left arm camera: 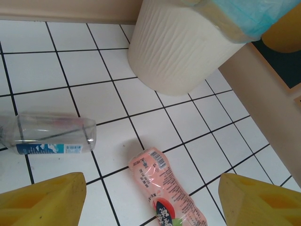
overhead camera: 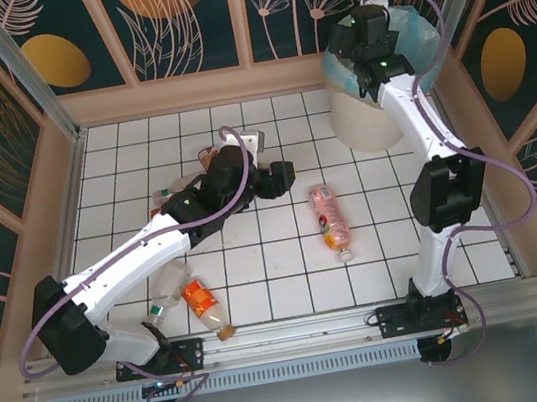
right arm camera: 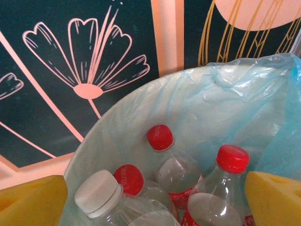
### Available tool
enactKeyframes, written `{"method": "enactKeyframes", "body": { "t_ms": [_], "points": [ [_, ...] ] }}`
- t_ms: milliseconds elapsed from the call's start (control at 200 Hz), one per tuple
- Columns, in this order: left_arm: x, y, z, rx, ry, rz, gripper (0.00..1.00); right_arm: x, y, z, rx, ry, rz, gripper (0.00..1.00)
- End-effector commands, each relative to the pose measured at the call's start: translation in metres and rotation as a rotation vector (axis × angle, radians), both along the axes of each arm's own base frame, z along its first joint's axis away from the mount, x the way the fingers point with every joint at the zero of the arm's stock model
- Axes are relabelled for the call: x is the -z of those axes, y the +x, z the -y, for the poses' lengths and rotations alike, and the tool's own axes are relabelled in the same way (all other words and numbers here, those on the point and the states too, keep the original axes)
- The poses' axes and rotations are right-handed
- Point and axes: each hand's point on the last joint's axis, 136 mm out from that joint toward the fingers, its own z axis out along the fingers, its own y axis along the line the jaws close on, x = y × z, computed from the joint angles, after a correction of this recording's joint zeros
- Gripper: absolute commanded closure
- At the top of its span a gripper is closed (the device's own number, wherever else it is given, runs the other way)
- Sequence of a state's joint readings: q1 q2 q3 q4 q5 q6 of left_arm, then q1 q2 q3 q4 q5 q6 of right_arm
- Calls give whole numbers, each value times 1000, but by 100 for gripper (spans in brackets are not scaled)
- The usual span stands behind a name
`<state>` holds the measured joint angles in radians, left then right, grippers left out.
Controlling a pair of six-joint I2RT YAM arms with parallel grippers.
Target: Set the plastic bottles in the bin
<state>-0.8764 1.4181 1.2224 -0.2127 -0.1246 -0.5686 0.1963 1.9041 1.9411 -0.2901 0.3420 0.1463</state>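
The bin [overhead camera: 363,121], a cream bucket with a blue liner, stands at the back right. My right gripper [overhead camera: 370,62] hangs over it, open, with nothing between its yellow fingers [right arm camera: 33,200]. Below the right gripper [right arm camera: 155,197], several plastic bottles [right arm camera: 174,169] with red caps and one white cap [right arm camera: 98,193] lie inside the bin's liner [right arm camera: 211,103]. My left gripper [overhead camera: 283,175] is open mid-table. A pink-labelled bottle [overhead camera: 330,218] lies flat beneath and ahead of the left gripper [left arm camera: 151,190], untouched. In the left wrist view that pink bottle [left arm camera: 162,181] points away from the bin [left arm camera: 178,52].
A clear bottle with a blue label [left arm camera: 47,134] lies left of the pink one. An orange-labelled bottle [overhead camera: 204,307] and a clear one [overhead camera: 166,290] rest near the front left. More bottles [overhead camera: 178,187] lie partly under the left arm. Low walls ring the tiled floor.
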Motion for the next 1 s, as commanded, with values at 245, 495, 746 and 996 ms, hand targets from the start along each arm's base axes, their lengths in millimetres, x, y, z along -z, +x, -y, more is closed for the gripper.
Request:
{"method": "enactKeyframes", "body": {
  "t_ms": [245,495,746,996],
  "points": [
    [-10,0,-10,-29,3,40,25,-33,-21,-14,-59,86,112,26],
    [-41,5,-33,-110,28,123,26,-72,-54,-41,-110,71,205,30],
    [-71,2,-75,-252,43,183,26,-100,-120,-98,-242,40,306,28],
    [-60,-15,-105,-331,39,107,27,-45,-186,-191,-594,-36,181,28]
  ]
}}
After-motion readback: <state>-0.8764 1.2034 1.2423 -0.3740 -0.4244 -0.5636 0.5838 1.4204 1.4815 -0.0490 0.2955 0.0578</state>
